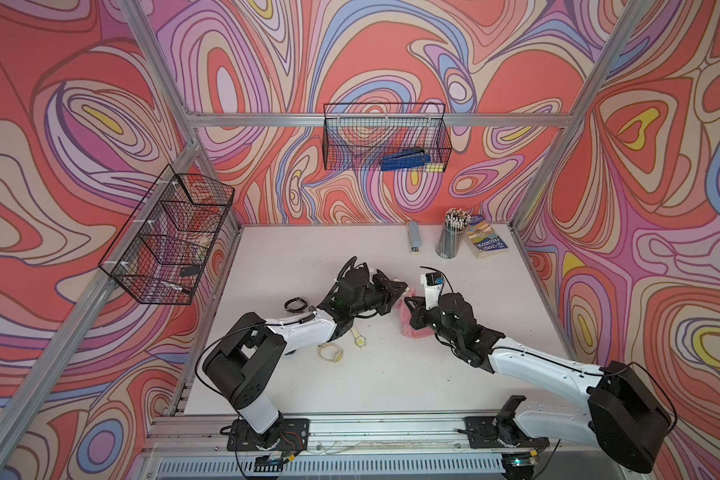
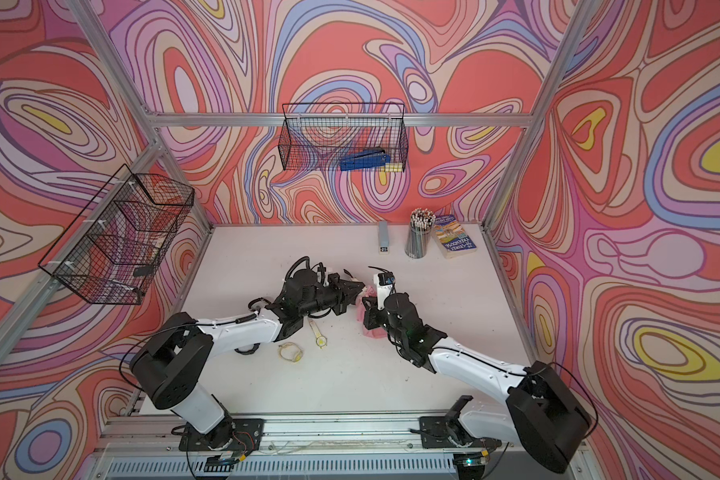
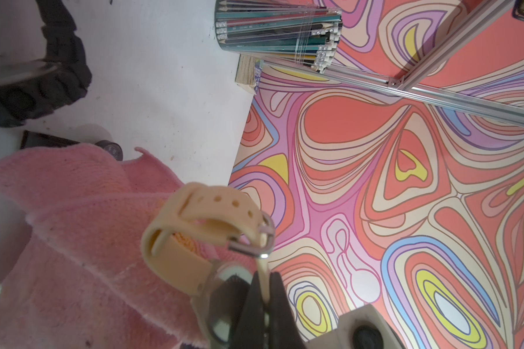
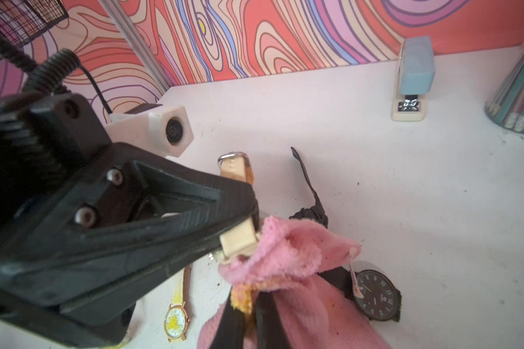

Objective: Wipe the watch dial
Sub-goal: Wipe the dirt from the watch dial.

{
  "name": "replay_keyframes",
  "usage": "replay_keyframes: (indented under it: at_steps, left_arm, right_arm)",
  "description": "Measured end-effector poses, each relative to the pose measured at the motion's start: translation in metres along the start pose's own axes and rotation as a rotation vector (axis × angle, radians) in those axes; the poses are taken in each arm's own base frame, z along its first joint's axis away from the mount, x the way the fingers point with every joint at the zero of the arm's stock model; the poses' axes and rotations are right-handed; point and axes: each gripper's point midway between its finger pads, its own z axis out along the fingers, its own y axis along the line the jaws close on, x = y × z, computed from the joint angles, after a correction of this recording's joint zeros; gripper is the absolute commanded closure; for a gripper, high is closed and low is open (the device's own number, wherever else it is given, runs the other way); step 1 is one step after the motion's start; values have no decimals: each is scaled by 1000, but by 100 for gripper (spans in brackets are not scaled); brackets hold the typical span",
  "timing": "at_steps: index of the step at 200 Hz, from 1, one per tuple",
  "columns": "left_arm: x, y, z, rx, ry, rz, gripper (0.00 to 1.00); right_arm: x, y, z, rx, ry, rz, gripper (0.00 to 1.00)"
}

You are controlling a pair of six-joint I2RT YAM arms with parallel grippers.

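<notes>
Left pincer (image 3: 265, 282), right pincer (image 4: 250, 303): both clenched.

Walls (image 1: 391, 62) printed with swirling coral, lilac, blue and yellow bands enclose a white tabletop (image 1: 350, 382), framed by aluminium rails (image 1: 267, 119). A black wire basket (image 1: 350, 141) hangs at 12 o'clock, a divided wire basket (image 1: 142, 266) at 9 o'clock; light is even.

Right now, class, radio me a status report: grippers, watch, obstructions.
Left gripper shut on beige watch strap. Right gripper shut on pink cloth, cloth against the watch. Black watch lies beside cloth, not blocking.
</notes>
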Motion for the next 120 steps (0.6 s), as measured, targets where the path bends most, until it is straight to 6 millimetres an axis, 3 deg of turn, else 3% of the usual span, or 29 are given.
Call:
replay_keyframes:
  at_steps: [56, 120]
  left_arm:
    - [4, 5, 1, 6, 8, -18, 100]
    - [3, 16, 6, -13, 18, -56, 100]
  right_arm:
    - [-17, -20, -5, 130, -59, 14, 100]
    - [-16, -31, 0, 210, -32, 27, 100]
